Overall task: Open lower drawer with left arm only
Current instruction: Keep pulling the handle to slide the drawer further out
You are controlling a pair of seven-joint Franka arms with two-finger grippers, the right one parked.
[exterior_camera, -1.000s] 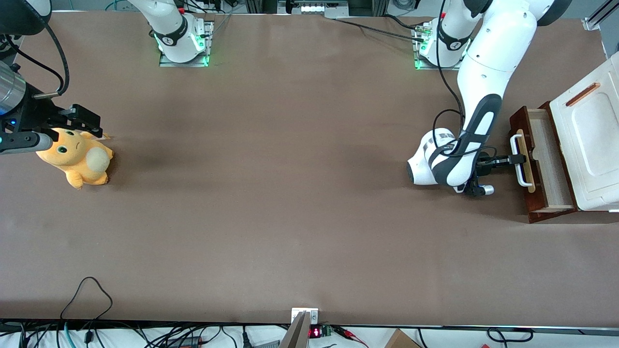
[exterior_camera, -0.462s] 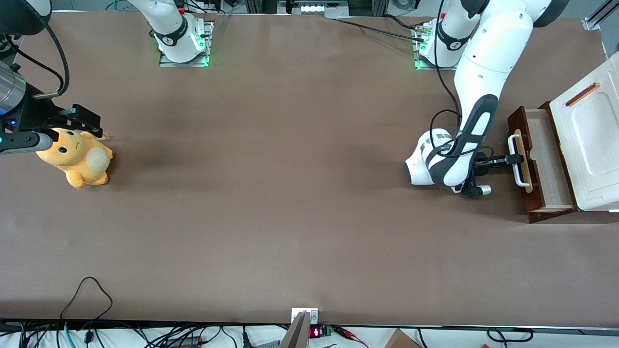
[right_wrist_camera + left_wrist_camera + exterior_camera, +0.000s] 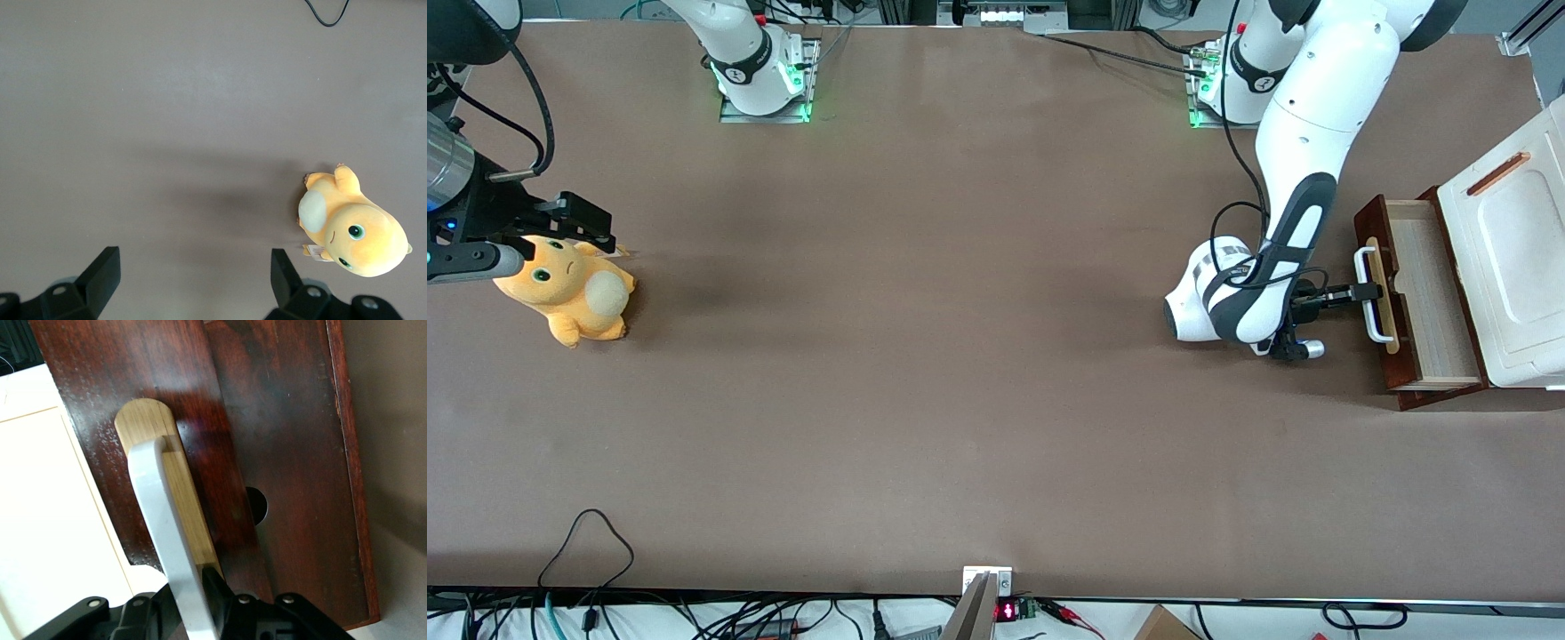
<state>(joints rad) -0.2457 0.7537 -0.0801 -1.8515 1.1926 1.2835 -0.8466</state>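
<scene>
From the front camera you see the left arm (image 3: 1303,133) bent down toward the white cabinet (image 3: 1507,276) at the working arm's end of the table (image 3: 960,400). Its gripper (image 3: 1362,292) sits right at the white bar handle (image 3: 1368,298) of the lower drawer (image 3: 1423,302), which stands partly pulled out from under the cabinet, its light wood inside showing between the dark front and the cabinet's edge. The black fingertips meet the handle about midway along its length. From here you cannot make out how far apart the jaws stand.

The left wrist camera settles that for you: the gripper (image 3: 193,603) has its two black fingers (image 3: 215,590) set on either side of the handle (image 3: 167,547), closed against it, so the jaws are gripping the bar (no gap shows between finger and bar on the side you can see). This view also gives you the pale wood strip (image 3: 170,493) the handle is mounted on, the drawer (image 3: 133,400) front's dark red-brown grain, and a dark round hole (image 3: 257,505) in the wood just beside the strip, the last of which the front camera does not resolve.

The right wrist camera shows nothing of the cabinet; you get only an orange plush toy (image 3: 350,230) lying on the table (image 3: 167,133), which the front camera places well away from the cabinet, toward the parked arm's end (image 3: 569,289).
</scene>
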